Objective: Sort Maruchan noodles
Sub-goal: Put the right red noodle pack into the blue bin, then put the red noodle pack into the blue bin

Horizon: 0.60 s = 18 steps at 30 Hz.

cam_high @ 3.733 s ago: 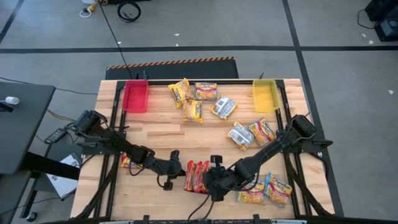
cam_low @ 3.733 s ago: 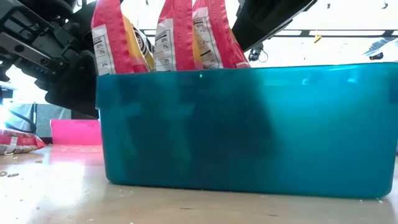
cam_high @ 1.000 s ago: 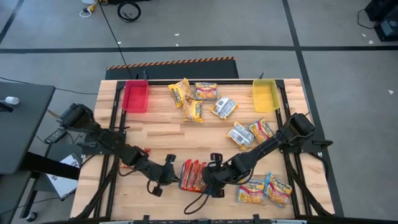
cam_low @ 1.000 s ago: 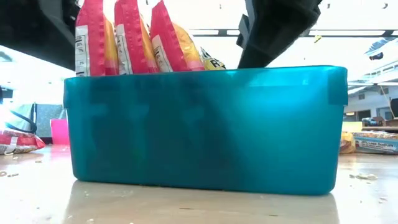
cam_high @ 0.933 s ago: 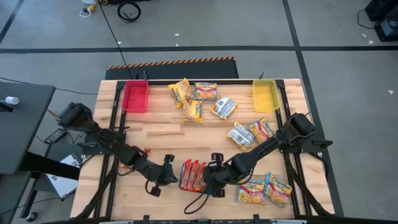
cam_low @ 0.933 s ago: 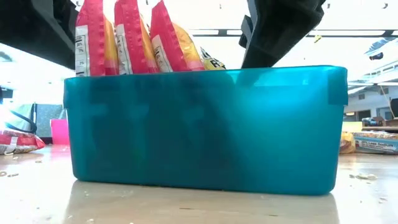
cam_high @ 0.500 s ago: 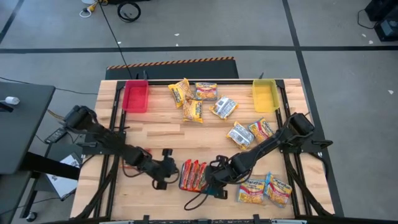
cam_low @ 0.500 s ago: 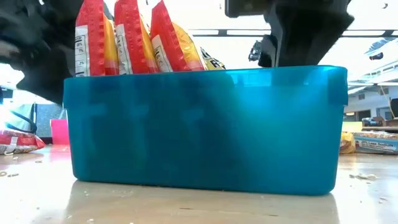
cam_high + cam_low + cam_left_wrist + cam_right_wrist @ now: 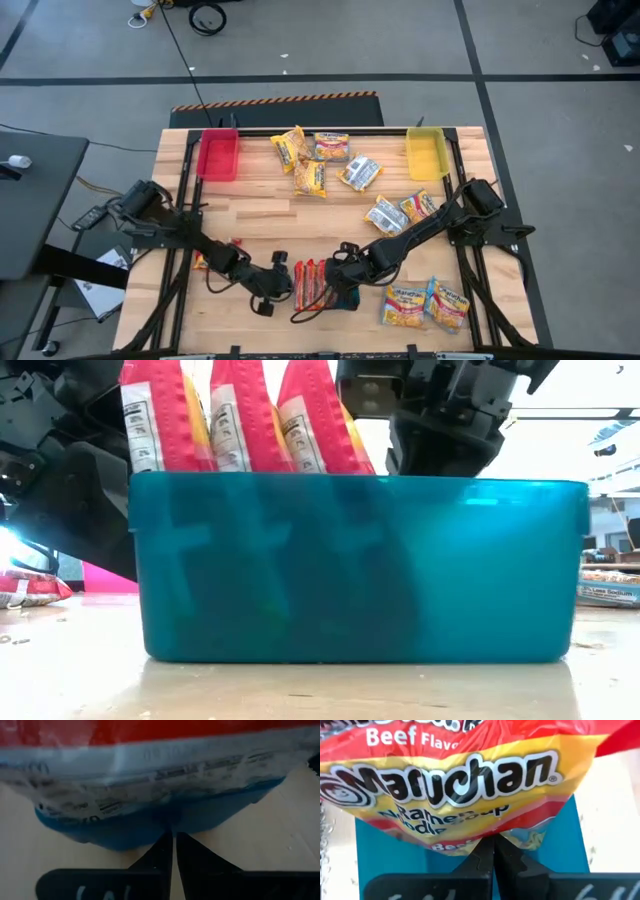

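1. Table (image 9: 260, 215) of pale wood carries everything; directions below are read from the high view, twelve o'clock being the far edge.
2. At about eleven o'clock a red bin (image 9: 218, 154) stands on the far edge.
3. At seven o'clock the left gripper (image 9: 283, 283) sits low at the left wall of the teal tray (image 9: 360, 570); its fingers (image 9: 167, 851) are nearly closed, most likely on something thin, their tips right at the tray's wall.
4. A red-wrapped packet (image 9: 203, 262) lies on the wood under the left arm, at eight o'clock.
5. At six o'clock three red-orange Maruchan packets (image 9: 312, 283) stand upright on edge in the tray's left part, their tops rising above its rim.
6. Just right of them the right gripper (image 9: 340, 280) hangs over the tray, its fingers (image 9: 490, 851) closed tight, empty, their tips touching the beef-flavour packet (image 9: 455, 785) before them.
7. At twelve o'clock lies a cluster of four loose packets (image 9: 322, 160).
8. At three o'clock two more packets (image 9: 402, 213) lie side by side.
9. At five o'clock two packets (image 9: 428, 304) lie flat near the front edge.
10. At one o'clock stands a yellow bin (image 9: 427, 153).
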{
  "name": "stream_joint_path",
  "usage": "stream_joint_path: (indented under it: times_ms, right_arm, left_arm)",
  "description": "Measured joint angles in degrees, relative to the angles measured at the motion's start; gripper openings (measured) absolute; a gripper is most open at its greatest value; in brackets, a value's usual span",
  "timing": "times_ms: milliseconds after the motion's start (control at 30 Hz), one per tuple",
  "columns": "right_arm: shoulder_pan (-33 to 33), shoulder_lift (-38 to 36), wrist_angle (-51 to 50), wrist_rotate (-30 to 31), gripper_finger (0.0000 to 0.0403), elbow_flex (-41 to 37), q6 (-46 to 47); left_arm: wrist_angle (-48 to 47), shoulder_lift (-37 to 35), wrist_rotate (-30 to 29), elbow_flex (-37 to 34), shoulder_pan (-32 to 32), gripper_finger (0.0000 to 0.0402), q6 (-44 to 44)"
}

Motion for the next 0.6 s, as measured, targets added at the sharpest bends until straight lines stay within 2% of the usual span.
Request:
stream_joint_path:
  times_ms: [367,600]
  right_arm:
    - [0.35,-0.01,-1.73,-0.89,0.0009,0.02,2.54]
    - [1.43,-2.67,-5.07,-0.37,0.0009,0.07,4.24]
  left_arm:
    - [-3.49,-0.97,-0.05,0.15,-0.17,0.0029,-1.56]
    - [-15.27,-7.42,0.06,0.13,-0.93,0.0029,-3.57]
